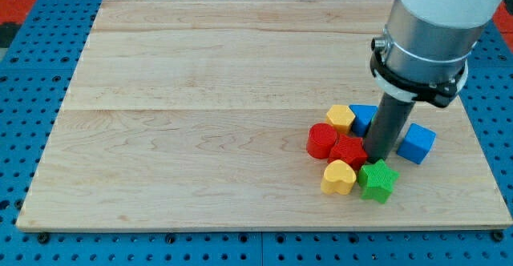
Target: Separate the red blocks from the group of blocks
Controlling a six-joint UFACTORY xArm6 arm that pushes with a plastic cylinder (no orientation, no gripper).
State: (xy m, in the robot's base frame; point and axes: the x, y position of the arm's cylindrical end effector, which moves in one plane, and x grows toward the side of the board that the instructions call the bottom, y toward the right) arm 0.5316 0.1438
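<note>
A tight group of blocks lies at the view's lower right. A red round block [321, 140] is on its left side. A red star-like block [348, 150] touches it on the right. A yellow hexagon [341, 118] and a blue block [362, 118] lie above them. A yellow heart [338, 177] and a green star [377, 179] lie below. A blue cube [417, 143] stands apart to the right. My tip [374, 162] is in the middle of the group, just right of the red star-like block and just above the green star.
The wooden board [200, 98] lies on a blue pegboard [24, 98]. The board's right edge is close to the blue cube, and its bottom edge is near the green star. The arm's white and grey body [425, 34] hangs over the upper right.
</note>
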